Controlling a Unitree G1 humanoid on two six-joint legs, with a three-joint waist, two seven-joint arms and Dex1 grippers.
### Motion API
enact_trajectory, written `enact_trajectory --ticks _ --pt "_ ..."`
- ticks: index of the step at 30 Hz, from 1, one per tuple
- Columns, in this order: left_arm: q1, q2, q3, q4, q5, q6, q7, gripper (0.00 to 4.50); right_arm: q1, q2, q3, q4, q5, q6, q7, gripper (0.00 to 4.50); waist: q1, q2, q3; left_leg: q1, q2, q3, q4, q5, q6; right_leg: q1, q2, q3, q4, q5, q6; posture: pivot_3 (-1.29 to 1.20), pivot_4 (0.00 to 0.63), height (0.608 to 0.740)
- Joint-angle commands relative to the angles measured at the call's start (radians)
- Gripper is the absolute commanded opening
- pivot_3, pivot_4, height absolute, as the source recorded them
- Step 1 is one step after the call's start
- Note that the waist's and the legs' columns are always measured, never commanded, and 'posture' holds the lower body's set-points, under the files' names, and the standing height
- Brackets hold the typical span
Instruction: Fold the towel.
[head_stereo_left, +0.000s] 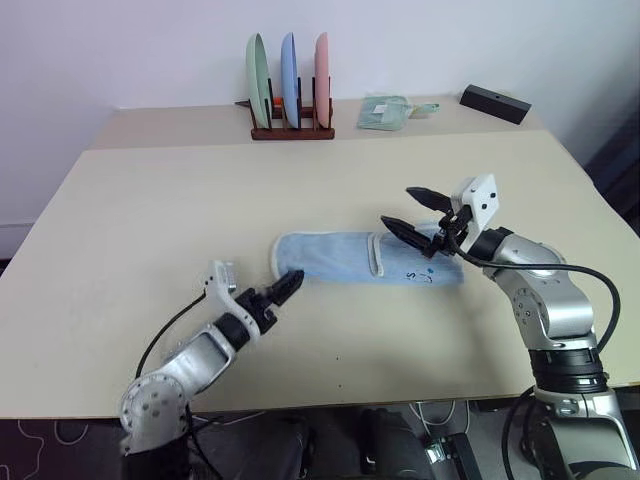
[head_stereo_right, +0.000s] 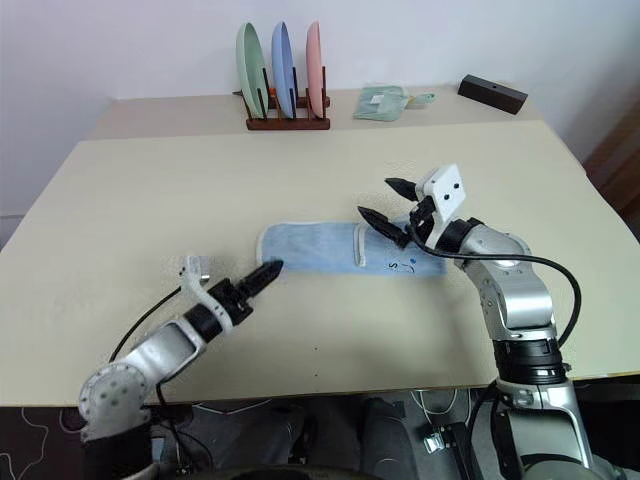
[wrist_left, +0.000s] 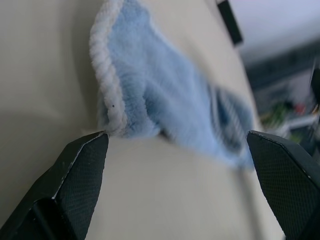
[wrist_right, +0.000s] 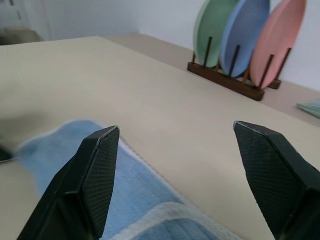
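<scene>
The light blue towel (head_stereo_left: 340, 258) lies folded into a long strip in the middle of the table, with whitish trim and a small dark mark (head_stereo_left: 421, 275) near its right end. My left gripper (head_stereo_left: 290, 284) is low at the towel's near left corner, open wide; in the left wrist view one fingertip (wrist_left: 95, 145) is right by the trimmed corner (wrist_left: 112, 120). My right gripper (head_stereo_left: 404, 210) hovers open a little above the towel's right part, with nothing between its fingers (wrist_right: 102, 150).
At the back of the table stands a wooden rack (head_stereo_left: 290, 128) with green, blue and pink plates. A small mint-green dustpan (head_stereo_left: 383, 112) and a black box (head_stereo_left: 495, 104) lie at the back right. The beige table (head_stereo_left: 150, 220) spreads wide to the left.
</scene>
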Motion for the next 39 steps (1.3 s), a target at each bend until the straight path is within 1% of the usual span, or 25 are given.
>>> enact_trajectory --ticks 1,4,7,8,10,13,16,17,21,24,28,31,33,34,36,38,39 --pt "-0.049 -0.021 0.001 0.077 -0.056 -0.008 0.108 4.50 0.004 -0.002 0.012 -0.049 -0.006 -0.020 0.004 3.83 -0.001 0.000 0.000 0.000 0.000 0.000 0.000 0.000 0.000 0.000 0.000 0.000 0.000 0.000 0.000 0.00 0.150 0.740" --pt "-0.083 -0.025 -0.002 0.128 -0.065 -0.019 0.148 4.50 0.010 0.001 0.023 -0.051 -0.015 -0.026 0.000 3.83 0.000 0.000 0.000 0.000 0.000 0.000 0.000 0.000 0.000 0.000 0.000 0.000 0.000 0.000 0.000 0.00 0.150 0.740" --pt "-0.154 -0.081 0.040 0.240 -0.113 -0.084 0.241 4.50 0.011 0.003 0.030 -0.071 -0.023 -0.023 -0.015 3.83 0.006 0.000 0.000 0.001 0.000 0.000 0.001 0.000 0.000 0.001 0.000 0.000 0.000 0.000 0.000 0.00 0.150 0.740" --pt "-0.161 -0.090 0.046 0.250 -0.114 -0.101 0.260 4.25 0.014 0.002 0.029 -0.078 -0.024 -0.019 -0.022 3.87 0.007 0.000 0.000 0.001 0.000 0.000 0.001 0.000 0.000 0.001 0.000 0.000 0.000 0.000 0.000 0.00 0.150 0.740" --pt "-0.166 -0.097 0.050 0.251 -0.117 -0.121 0.275 3.62 0.019 -0.001 0.027 -0.085 -0.025 -0.013 -0.027 3.89 0.005 0.000 0.000 0.001 0.000 0.000 0.001 0.000 0.000 0.001 0.000 0.000 0.000 0.000 0.000 0.00 0.150 0.740" --pt "-0.180 -0.108 0.071 0.261 -0.129 -0.176 0.281 2.10 0.041 -0.007 0.035 -0.107 -0.032 -0.009 -0.030 3.89 0.003 0.000 0.000 0.001 0.000 0.000 0.000 0.000 0.000 0.001 0.000 0.000 0.000 0.000 0.000 0.00 0.150 0.740" --pt "-0.191 -0.104 0.075 0.269 -0.134 -0.201 0.286 0.47 0.054 -0.006 0.037 -0.121 -0.035 -0.006 -0.034 3.89 0.000 0.000 0.000 0.000 0.000 0.000 0.000 0.000 0.000 0.000 0.000 0.000 0.000 0.000 0.000 0.00 0.150 0.740" --pt "-0.193 -0.102 0.074 0.271 -0.136 -0.206 0.288 0.06 0.055 -0.006 0.037 -0.123 -0.035 -0.004 -0.035 3.89 0.001 0.000 0.000 0.000 0.000 0.000 0.000 0.000 0.000 0.000 0.000 0.000 0.000 0.000 0.000 0.00 0.150 0.740" --pt "-0.190 -0.068 0.065 0.250 -0.111 -0.221 0.279 0.06 0.056 -0.012 0.041 -0.118 -0.040 -0.011 -0.032 3.89 0.000 0.000 0.000 0.000 0.000 0.000 0.000 0.000 0.000 0.000 0.000 0.000 0.000 0.000 0.000 0.00 0.150 0.740" --pt "-0.172 0.001 0.076 0.195 -0.077 -0.235 0.246 0.06 0.057 -0.020 0.036 -0.104 -0.042 -0.023 -0.025 3.89 -0.004 0.000 0.000 0.000 0.000 0.000 0.000 0.000 0.000 0.000 0.000 0.000 0.000 0.000 0.000 0.00 0.150 0.740" --pt "-0.134 0.061 0.125 0.128 -0.144 -0.247 0.270 0.06 0.065 -0.024 0.029 -0.089 -0.046 -0.041 -0.017 3.89 -0.001 0.000 0.000 0.000 0.000 0.000 -0.001 0.000 -0.001 -0.001 0.001 0.000 0.000 0.000 0.000 0.00 0.150 0.740" --pt "-0.103 0.109 0.136 0.088 -0.153 -0.248 0.267 0.06 0.073 -0.020 0.035 -0.078 -0.052 -0.057 -0.015 3.89 0.001 -0.001 0.000 0.000 0.000 0.000 0.000 0.000 -0.001 -0.001 0.000 0.000 0.000 0.000 0.000 0.00 0.150 0.740" --pt "-0.088 0.163 0.130 0.068 -0.118 -0.245 0.234 0.06 0.075 -0.017 0.040 -0.072 -0.054 -0.065 -0.015 3.89 0.000 -0.001 0.000 0.000 0.000 0.000 0.000 0.000 -0.001 -0.001 0.001 0.000 0.000 0.000 0.000 0.00 0.150 0.740" --pt "-0.080 0.234 0.099 0.046 -0.047 -0.233 0.178 0.06 0.075 -0.014 0.044 -0.071 -0.053 -0.067 -0.014 3.89 -0.001 -0.001 0.000 0.000 0.000 0.000 0.000 0.000 -0.001 -0.001 0.001 0.000 0.000 0.000 0.000 0.00 0.150 0.740" --pt "-0.076 0.342 0.044 0.021 0.064 -0.223 0.096 0.06 0.073 -0.008 0.051 -0.067 -0.054 -0.070 -0.013 3.89 -0.002 -0.001 0.000 0.000 0.000 0.000 -0.001 0.000 -0.001 -0.001 0.001 0.000 0.000 0.000 0.000 0.00 0.150 0.740" --pt "-0.099 0.442 -0.016 0.023 0.141 -0.194 0.033 0.06 0.065 -0.002 0.060 -0.056 -0.061 -0.077 -0.011 3.89 -0.002 -0.001 0.000 0.000 0.000 0.000 -0.002 0.000 -0.001 -0.001 0.001 0.001 0.000 0.000 0.000 0.00 0.150 0.740" --pt "-0.106 0.475 -0.037 0.028 0.173 -0.185 0.008 0.06 0.062 0.002 0.064 -0.051 -0.064 -0.080 -0.010 3.89 0.000 -0.001 0.000 0.000 0.000 0.000 -0.002 0.000 -0.001 -0.001 0.001 0.001 0.000 0.000 0.000 0.00 0.150 0.740"
